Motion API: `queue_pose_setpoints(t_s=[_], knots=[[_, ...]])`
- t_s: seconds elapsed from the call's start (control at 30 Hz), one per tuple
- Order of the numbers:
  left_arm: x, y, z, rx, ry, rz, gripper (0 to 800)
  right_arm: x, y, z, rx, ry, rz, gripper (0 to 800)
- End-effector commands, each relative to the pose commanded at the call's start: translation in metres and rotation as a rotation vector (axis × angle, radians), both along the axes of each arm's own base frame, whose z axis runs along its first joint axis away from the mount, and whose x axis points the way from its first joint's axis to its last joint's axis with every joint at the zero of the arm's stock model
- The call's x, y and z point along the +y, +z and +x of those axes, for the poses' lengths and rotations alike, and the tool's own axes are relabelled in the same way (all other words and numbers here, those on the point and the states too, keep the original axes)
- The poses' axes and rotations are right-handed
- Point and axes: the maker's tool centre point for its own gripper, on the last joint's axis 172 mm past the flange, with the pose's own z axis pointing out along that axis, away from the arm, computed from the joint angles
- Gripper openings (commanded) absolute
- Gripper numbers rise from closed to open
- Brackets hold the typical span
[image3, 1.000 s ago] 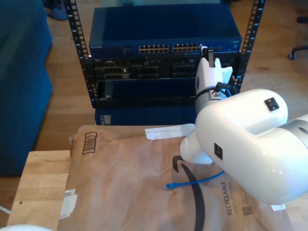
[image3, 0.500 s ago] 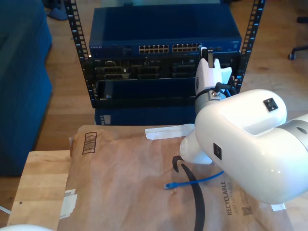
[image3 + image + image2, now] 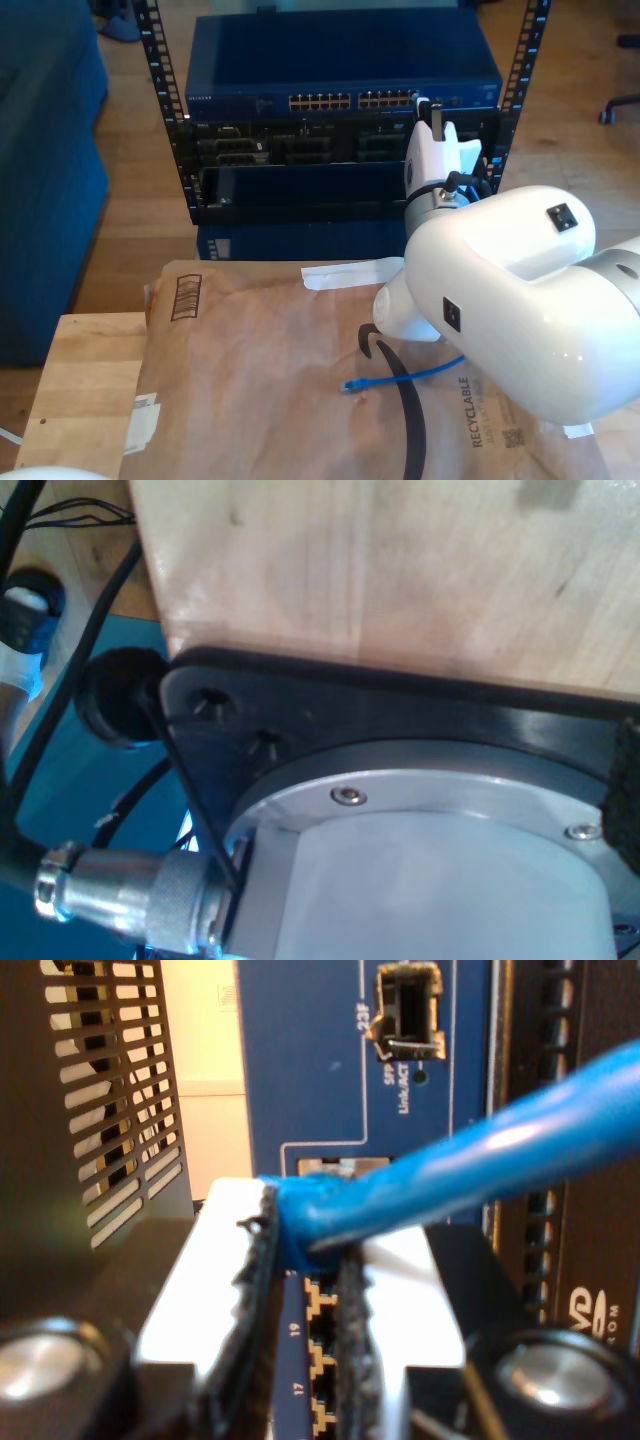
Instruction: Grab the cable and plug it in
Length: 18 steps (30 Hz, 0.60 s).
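Observation:
The cable (image 3: 480,1165) is thin and bright blue, and my second gripper (image 3: 305,1230) is shut on it just behind its end. That end sits right at a row of network ports (image 3: 318,1350) on the blue switch (image 3: 320,1050). I cannot tell whether the plug is inside a port. In the exterior view my second gripper (image 3: 430,108) is up against the switch's port row (image 3: 350,100) in the rack. The cable (image 3: 420,372) runs under the white arm, and its other plug (image 3: 350,385) lies loose on the brown paper (image 3: 260,380).
Black rack rails (image 3: 155,60) flank the switch, with darker units (image 3: 300,150) below it. A black printed line curves over the paper. The wooden table (image 3: 90,380) shows at the exterior view's left. The first wrist view faces a wooden board (image 3: 400,570), a black mounting plate (image 3: 300,730) and a metal connector (image 3: 120,890).

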Motion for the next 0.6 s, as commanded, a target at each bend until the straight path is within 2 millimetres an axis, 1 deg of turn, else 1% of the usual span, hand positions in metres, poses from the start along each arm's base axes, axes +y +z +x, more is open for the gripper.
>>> queue_pose_setpoints(t_s=[0.4, 0.6], knots=[[0.0003, 0.0002, 0.0000, 0.000, 0.000, 0.002, 799, 0.0015, 0.0002, 0.0016, -0.003, 0.003, 0.000, 0], [0.0003, 0.0002, 0.0000, 0.000, 0.000, 0.002, 800, 0.0006, -0.0043, 0.0021, 0.002, 0.001, -0.001, 0]])
